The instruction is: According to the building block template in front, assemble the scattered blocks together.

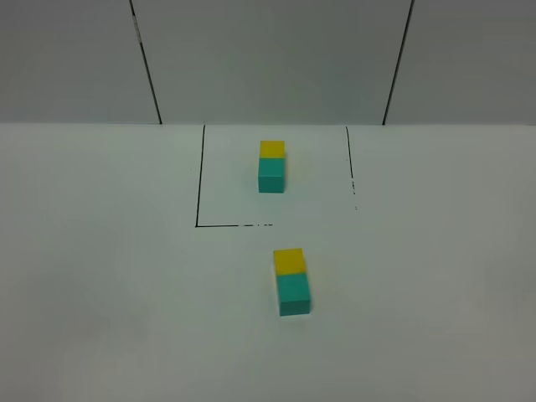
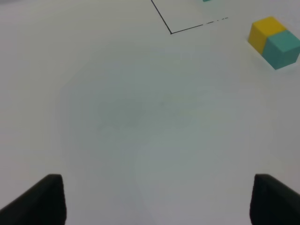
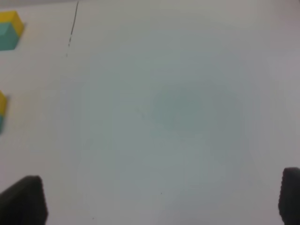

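The left gripper hung over bare white bench, jaws apart and empty. At centre, the building block template sat inside the black outline; the scattered blocks lay joined just outside it. The right gripper gaped wide, holding nothing.

Lab test bench: plain white table w/ taped square.

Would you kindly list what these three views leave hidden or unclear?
- Left tool and right tool: absent from the high view; wrist views cut them off, showing only the finger ends.
- Near pair: cut off in the right wrist view.
- Template: only a corner shows in the left wrist view.
- Square outline: gaps in its lines.
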You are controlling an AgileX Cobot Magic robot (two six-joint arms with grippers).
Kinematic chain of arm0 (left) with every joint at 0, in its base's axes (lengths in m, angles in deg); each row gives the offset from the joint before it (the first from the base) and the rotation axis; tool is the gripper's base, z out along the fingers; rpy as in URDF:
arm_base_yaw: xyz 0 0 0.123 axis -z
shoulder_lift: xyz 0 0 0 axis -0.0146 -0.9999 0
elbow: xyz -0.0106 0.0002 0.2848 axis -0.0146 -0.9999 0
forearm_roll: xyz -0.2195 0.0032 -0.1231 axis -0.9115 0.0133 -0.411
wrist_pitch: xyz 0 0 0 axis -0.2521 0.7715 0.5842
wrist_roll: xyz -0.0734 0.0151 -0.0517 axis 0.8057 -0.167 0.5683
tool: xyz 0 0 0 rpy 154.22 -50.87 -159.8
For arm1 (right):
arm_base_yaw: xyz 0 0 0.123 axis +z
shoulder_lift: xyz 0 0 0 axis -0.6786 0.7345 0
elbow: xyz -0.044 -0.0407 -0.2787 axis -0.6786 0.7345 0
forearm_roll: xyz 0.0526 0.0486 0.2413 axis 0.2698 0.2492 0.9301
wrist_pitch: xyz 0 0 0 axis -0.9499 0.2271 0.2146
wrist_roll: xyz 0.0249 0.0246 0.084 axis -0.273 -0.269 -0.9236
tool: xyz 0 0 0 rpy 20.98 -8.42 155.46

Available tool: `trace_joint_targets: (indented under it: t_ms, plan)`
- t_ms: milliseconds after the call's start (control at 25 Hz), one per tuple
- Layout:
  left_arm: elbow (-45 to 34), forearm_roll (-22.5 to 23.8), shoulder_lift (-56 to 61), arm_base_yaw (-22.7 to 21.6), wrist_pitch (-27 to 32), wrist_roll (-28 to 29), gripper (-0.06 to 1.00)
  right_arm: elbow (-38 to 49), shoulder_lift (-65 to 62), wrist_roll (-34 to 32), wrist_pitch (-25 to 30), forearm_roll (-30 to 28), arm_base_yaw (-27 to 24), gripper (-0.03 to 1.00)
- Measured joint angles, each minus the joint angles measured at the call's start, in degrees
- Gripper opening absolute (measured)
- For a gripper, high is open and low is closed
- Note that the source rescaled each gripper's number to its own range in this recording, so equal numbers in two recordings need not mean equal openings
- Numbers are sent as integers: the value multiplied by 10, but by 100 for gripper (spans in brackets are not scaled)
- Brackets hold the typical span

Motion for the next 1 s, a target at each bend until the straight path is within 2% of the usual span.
trace_joint_targets:
  t_ms: [1000]
  plan:
    - [0, 0, 0, 0, 0, -1, 72, 0, 0, 1, 0, 0, 0, 100]
